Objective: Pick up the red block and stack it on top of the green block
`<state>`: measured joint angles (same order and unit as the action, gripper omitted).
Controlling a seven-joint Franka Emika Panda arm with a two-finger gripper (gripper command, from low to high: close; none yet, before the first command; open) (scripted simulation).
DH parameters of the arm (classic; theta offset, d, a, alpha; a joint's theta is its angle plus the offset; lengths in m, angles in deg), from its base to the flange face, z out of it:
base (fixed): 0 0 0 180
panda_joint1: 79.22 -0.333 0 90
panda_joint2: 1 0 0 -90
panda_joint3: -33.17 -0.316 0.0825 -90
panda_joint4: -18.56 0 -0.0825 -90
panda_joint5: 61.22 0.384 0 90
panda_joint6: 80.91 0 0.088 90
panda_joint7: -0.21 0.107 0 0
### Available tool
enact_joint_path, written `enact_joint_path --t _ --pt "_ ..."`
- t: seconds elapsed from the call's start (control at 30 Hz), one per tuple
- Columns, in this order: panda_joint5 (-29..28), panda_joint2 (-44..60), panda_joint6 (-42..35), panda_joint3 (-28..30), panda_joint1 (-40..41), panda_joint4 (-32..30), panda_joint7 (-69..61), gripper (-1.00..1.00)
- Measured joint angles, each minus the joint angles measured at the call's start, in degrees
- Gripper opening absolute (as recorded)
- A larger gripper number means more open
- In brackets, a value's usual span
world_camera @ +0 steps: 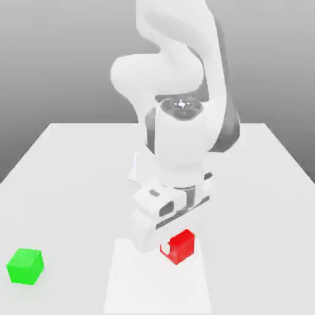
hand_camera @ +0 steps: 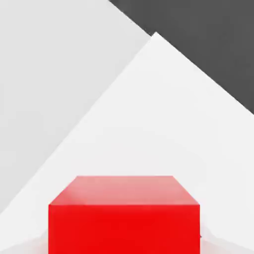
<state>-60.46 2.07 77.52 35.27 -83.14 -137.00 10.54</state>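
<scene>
The red block, a small rigid matte cube that looks light and unlikely to slip, sits low on the white table with the gripper closed on its flat opposite sides. The green block waits well apart at nine o'clock.

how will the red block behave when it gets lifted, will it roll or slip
The red block is a flat-faced cube, so it probably won't roll. Its sharp, straight edges suggest it is stiff and should keep its shape. The plain matte faces look grippable, though a loose pinch might let it slip.
</scene>
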Motion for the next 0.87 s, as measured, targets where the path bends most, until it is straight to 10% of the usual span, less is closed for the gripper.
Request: enact_joint_path --t 0.73,0.77,0.87 --pt "8.5 12.0 -3.9 12.9 22.6 15.3 2.5 -1.0" --pt "9.4 13.6 -2.4 12.2 23.2 15.4 1.8 1.0" --pt "9.4 13.6 -2.4 12.2 23.2 15.4 1.8 1.0"
